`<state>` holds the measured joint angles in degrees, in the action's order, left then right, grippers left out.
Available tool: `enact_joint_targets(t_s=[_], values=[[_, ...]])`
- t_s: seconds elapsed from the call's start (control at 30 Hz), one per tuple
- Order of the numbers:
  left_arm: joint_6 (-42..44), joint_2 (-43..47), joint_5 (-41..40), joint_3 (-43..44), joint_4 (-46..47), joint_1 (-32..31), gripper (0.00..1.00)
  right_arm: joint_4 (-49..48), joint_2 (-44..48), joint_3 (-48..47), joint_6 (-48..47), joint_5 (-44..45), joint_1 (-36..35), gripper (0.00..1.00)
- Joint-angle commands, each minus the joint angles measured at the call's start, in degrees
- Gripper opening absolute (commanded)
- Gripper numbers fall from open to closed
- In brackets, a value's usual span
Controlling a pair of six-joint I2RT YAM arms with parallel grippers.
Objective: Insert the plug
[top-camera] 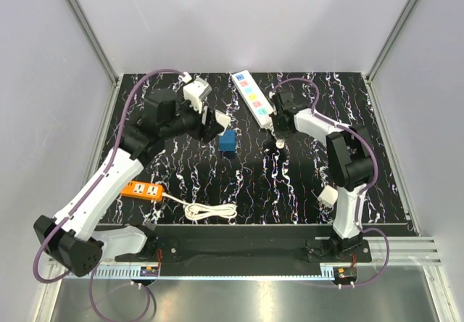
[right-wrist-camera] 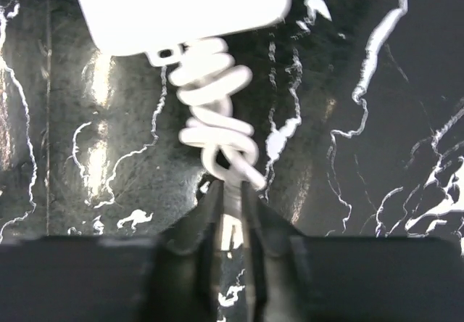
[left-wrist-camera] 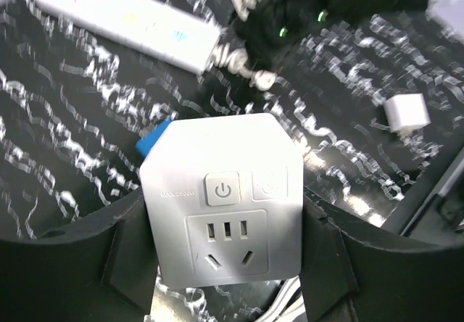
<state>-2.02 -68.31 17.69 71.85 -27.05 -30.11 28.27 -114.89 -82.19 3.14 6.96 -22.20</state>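
Observation:
The plug (top-camera: 228, 142) is a white cube; in the left wrist view its white socket face (left-wrist-camera: 221, 155) fills the middle, with a separate blue block's corner showing behind. My left gripper (top-camera: 217, 125) (left-wrist-camera: 223, 220) holds it, a black finger (left-wrist-camera: 127, 249) pressed on each side. The white power strip (top-camera: 251, 96) (left-wrist-camera: 123, 17) (right-wrist-camera: 174, 3) lies up and to the right of the plug. At the strip's near end my right gripper (top-camera: 278, 138) (right-wrist-camera: 232, 191) is shut on its coiled white cord (right-wrist-camera: 217, 112).
An orange socket block (top-camera: 142, 190) with a bundled white cord (top-camera: 210, 211) lies at the front left. A small white cube (top-camera: 328, 196) (left-wrist-camera: 406, 112) sits by the right arm's base. Grey walls close in the black marbled table (top-camera: 239, 184) on three sides.

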Motion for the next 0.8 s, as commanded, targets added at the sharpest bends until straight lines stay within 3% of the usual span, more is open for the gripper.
enact_joint_targets(t_s=[0.0, 0.17, 0.27, 0.37, 0.43, 0.47, 0.53, 0.67, 0.77], values=[[-1.0, 4.7, 4.0, -2.4, 9.6, -0.1, 0.00, 4.8, 5.8, 8.3, 6.2, 1.2, -0.5, 0.11], [4.6, 6.2, -0.9, -4.2, 10.4, 0.0, 0.00, 9.0, 18.6, 18.0, 12.8, 0.4, -1.2, 0.01], [5.2, 6.2, -5.2, -4.9, 12.1, 0.0, 0.00, 14.2, 26.6, 20.5, 17.2, 0.3, -1.5, 0.00], [5.7, 4.2, -1.7, -4.1, 13.2, 0.0, 0.00, 18.1, 35.4, 25.7, 20.8, 1.4, -1.5, 0.03], [7.6, 2.5, 3.9, -4.4, 15.0, 0.0, 0.00, 19.7, 38.3, 27.0, 23.5, 1.7, -1.5, 0.16], [8.7, 1.0, 4.1, -3.9, 15.0, 0.0, 0.00, 19.4, 40.8, 27.5, 23.8, 1.0, -1.6, 0.28], [8.4, 0.1, 1.9, -3.3, 14.5, 0.0, 0.00, 16.0, 41.8, 26.6, 22.8, -0.5, -1.5, 0.41], [5.2, 1.5, 0.9, -3.7, 14.7, 0.0, 0.00, 8.9, 33.9, 17.8, 12.9, -3.0, -1.5, 0.83], [2.8, 5.0, -1.0, -6.4, 14.5, 0.0, 0.00, 6.5, 24.3, 8.7, 7.8, -2.7, -1.5, 0.89]])
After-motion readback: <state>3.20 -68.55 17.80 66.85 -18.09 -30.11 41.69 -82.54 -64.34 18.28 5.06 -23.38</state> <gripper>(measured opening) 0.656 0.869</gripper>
